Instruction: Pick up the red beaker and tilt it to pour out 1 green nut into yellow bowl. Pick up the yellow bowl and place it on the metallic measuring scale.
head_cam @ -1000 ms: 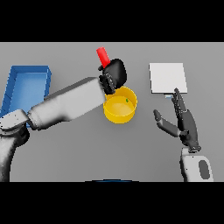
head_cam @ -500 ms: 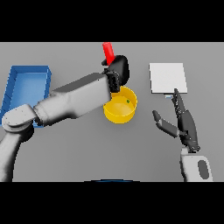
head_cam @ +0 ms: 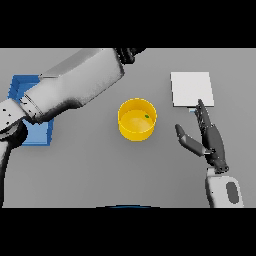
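Pour done by the look: green nut (head_cam: 146, 116) sits in yellow bowl (head_cam: 136, 120); right hand (head_cam: 209, 137), fingers spread, must grasp it toward scale (head_cam: 192, 89) at two o'clock.

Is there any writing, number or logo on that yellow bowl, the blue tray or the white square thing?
None can be read: the yellow bowl, the blue tray and the measuring scale all show plain surfaces with no words, numbers or signs.
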